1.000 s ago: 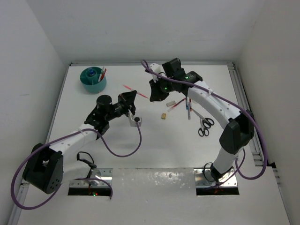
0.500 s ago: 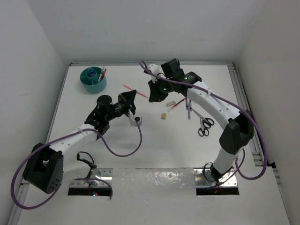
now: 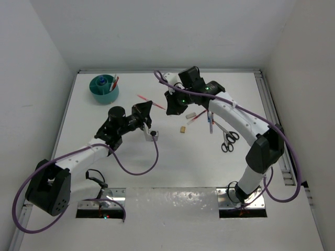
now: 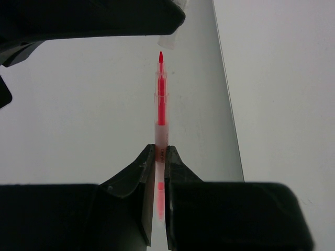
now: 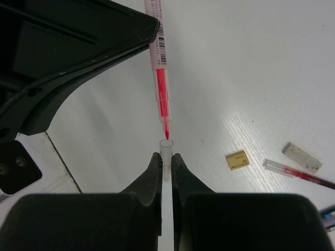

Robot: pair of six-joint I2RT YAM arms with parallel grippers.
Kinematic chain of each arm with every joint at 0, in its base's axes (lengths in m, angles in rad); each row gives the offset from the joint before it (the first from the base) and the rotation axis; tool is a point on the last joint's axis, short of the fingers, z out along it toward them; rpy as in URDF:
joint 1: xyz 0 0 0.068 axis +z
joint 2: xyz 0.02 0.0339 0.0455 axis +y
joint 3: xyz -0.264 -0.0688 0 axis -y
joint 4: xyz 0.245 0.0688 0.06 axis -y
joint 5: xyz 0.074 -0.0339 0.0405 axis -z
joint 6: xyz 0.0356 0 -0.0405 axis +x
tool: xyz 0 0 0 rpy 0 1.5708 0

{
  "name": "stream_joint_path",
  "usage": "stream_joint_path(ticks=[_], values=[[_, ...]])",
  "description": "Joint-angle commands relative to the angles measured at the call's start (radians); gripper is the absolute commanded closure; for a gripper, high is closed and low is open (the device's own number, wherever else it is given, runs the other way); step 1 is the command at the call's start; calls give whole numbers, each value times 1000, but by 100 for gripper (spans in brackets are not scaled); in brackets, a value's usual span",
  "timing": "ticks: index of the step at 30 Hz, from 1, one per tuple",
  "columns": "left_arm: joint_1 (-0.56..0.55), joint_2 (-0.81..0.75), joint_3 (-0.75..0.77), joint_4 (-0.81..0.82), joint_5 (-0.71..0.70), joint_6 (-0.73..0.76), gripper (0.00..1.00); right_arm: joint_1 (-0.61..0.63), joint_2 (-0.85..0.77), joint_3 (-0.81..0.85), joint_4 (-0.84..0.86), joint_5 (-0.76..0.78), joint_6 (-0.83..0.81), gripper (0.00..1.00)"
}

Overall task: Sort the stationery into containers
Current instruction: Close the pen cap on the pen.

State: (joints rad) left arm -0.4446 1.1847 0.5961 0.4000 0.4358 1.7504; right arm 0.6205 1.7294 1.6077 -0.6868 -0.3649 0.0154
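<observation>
Left gripper [image 4: 162, 157]: 2 dark fingers closed tight on the red pen [image 4: 162, 104], gripping its clear lower barrel. The pen stands straight away from the camera, red tip bare and uppermost. 1 clear cap [image 4: 168, 37] sits just above and right of the tip, not touching it, under the right end of the right gripper [image 4: 94, 18], across the top left. Behind is a pale grey surface [image 4: 78, 115]; right of the pen, a thin dark line [image 4: 226, 94] runs down it, with lighter ground beyond.
</observation>
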Motion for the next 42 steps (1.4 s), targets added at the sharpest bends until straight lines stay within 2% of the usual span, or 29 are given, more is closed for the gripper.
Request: stream_joint_path(ticks=[1, 42], values=[[-5, -19, -15, 11, 23, 15, 100, 2, -53, 6, 0, 20, -46, 100], [-16, -63, -28, -36, 52, 21, 100, 28, -48, 3, 3, 11, -37, 100]])
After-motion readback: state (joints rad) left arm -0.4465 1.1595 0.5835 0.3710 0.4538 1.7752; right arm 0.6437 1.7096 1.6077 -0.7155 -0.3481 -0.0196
